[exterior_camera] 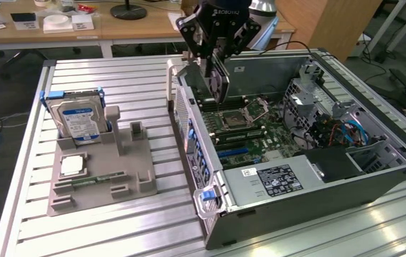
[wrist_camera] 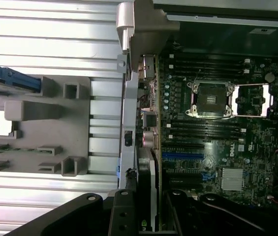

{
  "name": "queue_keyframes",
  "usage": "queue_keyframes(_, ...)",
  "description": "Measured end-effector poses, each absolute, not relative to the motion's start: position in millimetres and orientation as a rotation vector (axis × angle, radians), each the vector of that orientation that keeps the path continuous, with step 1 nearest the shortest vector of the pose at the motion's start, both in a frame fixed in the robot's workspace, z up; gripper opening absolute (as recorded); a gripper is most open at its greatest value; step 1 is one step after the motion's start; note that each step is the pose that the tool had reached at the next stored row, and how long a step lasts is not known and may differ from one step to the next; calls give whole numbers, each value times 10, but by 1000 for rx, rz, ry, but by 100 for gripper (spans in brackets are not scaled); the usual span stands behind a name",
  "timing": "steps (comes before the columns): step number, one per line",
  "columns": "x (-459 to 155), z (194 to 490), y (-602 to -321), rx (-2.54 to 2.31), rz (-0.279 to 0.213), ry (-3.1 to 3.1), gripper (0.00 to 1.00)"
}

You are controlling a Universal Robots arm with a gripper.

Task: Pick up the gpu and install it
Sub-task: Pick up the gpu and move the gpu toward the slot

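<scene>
Gripper [exterior_camera: 217, 52] clamps the gpu [exterior_camera: 215, 83], hanging edge-on, long axis roughly horizontal, above the case [exterior_camera: 392, 174].

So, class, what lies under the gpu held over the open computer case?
The motherboard with its CPU socket. The gpu, clamped in the gripper, hides the board strip beneath it.

The shiny ridged desk [exterior_camera: 117, 85] holds two things: a grey plastic holder tray [exterior_camera: 140, 166] on the exterior view's left, and an open computer case [exterior_camera: 317, 206] beside it.
</scene>
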State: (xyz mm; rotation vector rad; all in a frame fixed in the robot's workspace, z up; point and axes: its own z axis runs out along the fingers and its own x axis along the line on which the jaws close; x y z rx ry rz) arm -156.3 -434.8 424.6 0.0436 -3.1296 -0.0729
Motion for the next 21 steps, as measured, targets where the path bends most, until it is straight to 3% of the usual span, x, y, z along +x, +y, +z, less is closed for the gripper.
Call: queue_keyframes(21,-1203,4244,-4348,45,-73,-3130,28)
